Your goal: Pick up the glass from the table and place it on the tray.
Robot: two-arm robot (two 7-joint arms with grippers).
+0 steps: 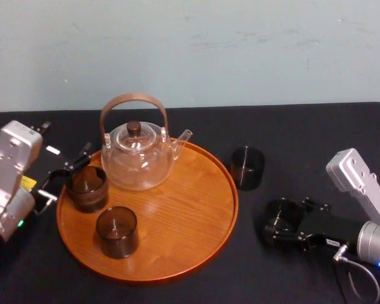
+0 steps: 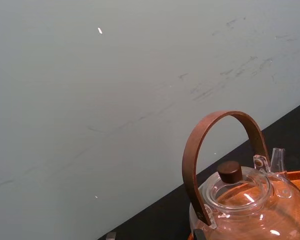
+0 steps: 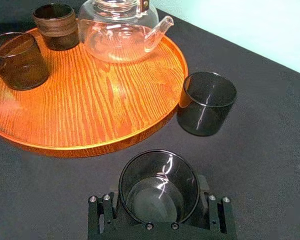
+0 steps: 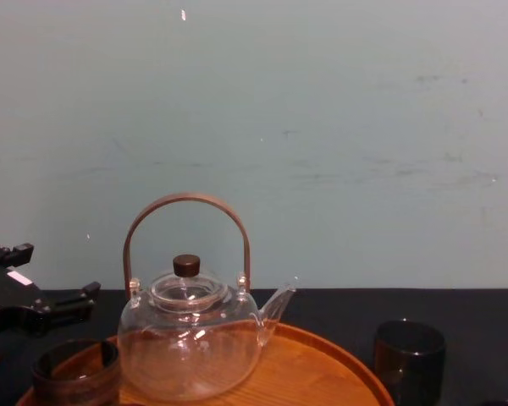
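From where I am standing, the right gripper (image 1: 284, 224) is grasping the glass (image 3: 159, 186) by its wall, low over the black worktop (image 1: 316, 136). It is at about four o'clock off the tray (image 1: 190, 215), so the glass is sitting outside the rim with the carry not yet made. What I am worrying about first is the spare glass (image 1: 247, 168), which is standing on the worktop just beside the rim at two o'clock. If the arm is swinging wide toward the far side, the gripper body could be clipping it and sending it rolling. The rim is the next trap: I cannot tell whether the glass is clear of the cloth. A carry travelling too low is likely to be catching its base on the raised edge and tipping it. The wall is looking smooth and curved, so a light pinch may be letting it slip. On the tray, the teapot (image 1: 138, 158) is occupying twelve o'clock, the left tray glass (image 1: 87, 188) is sitting at nine and the front tray glass (image 1: 116, 231) at seven. That is leaving bare wood from three to five o'clock as the safe landing. The left gripper (image 1: 63, 180) is hanging released beside the left tray glass, near enough that a twitch could be knocking it.
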